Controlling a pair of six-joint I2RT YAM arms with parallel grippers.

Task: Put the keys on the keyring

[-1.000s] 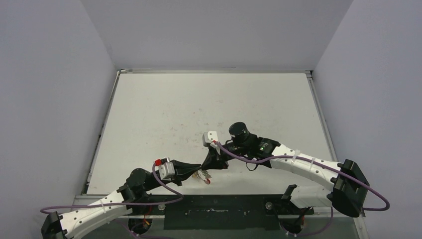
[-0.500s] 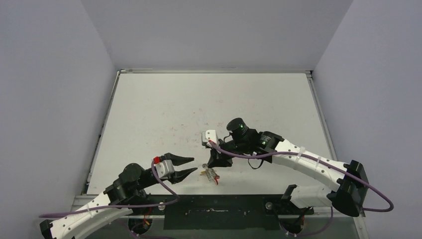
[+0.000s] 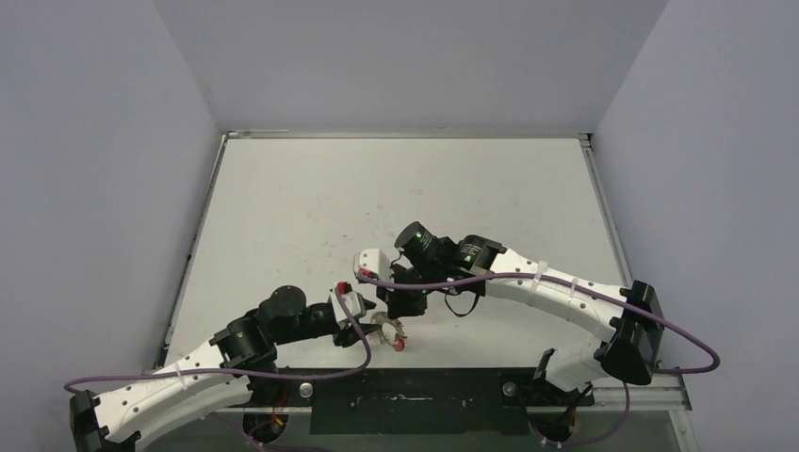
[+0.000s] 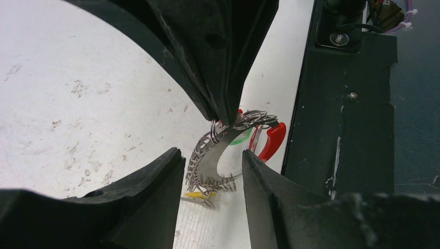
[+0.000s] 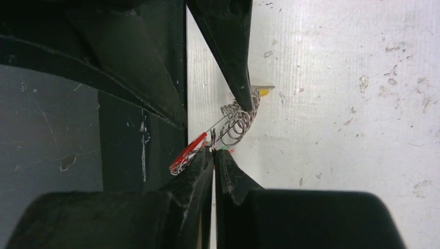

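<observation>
Top view first: both arms meet low on the table [image 3: 377, 207], close to its near edge. The right gripper [image 3: 394, 315] comes down on the keyring [image 3: 388, 331] from behind, and the left gripper [image 3: 369, 327] comes at it from the left. It's too small here to read either claw. All you get is a silvery tangle with a red piece [image 3: 400, 346] poking toward the black base plate [image 3: 405, 395].

Left wrist cam is way clearer. The left claw is spread, one finger either side of the ring, which hangs tilted between them and doesn't look gripped by it. The right claw's tips are pressed together, pinching the ring's wire at the top. There's a bunch of silvery loops along the rim and a green tag [image 4: 239, 140]. As for the keys [image 4: 200, 195], at least a yellow-tagged one hangs from the ring. I can't tell how many are threaded.

Right wrist cam gives the other side. The right fingers are clamped on the thin wire. One left fingertip [image 5: 243, 101] sits right at the loops, but I can't tell if it's touching.

My read: this is the threading step, with the right holding the ring steady while the left goes in for a key or a fresh hold. The next move needs the left claw to close on one thing only, without knocking the ring out of that skinny pinch. What's in the way is that everything's bunched together, the right fingers crowd the spot, and the table edge and base plate are just beside it.
</observation>
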